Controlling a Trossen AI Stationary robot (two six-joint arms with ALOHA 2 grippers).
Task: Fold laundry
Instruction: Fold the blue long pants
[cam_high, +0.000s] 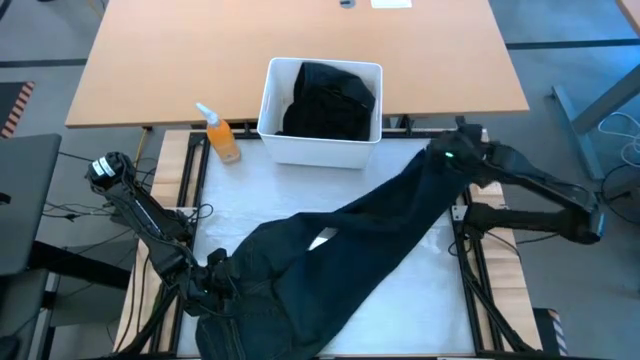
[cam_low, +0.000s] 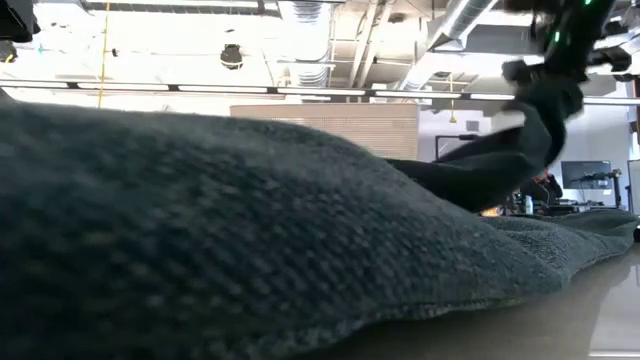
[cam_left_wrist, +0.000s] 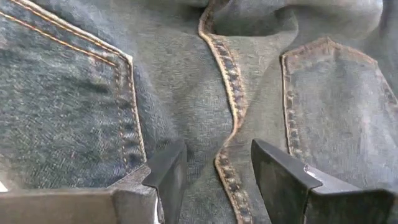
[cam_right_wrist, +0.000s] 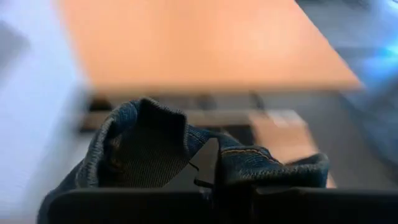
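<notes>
white padding covers the table (cam_high: 300, 190), where dark navy denim trousers (cam_high: 370, 240) stretch diagonally. right gripper (cam_high: 455, 152) pinches a raised leg hem; left gripper (cam_left_wrist: 217, 177), fingers apart, straddles the seat seam.

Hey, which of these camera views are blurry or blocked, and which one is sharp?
Low view: the trousers fill most of the frame at close range, hiding the table. Right wrist view: the wooden table behind is smeared, while the trouser hem at the right gripper reads fairly clearly. Left wrist view: sharpest, orange stitching crisp by the left gripper. High view: evenly lit.
</notes>
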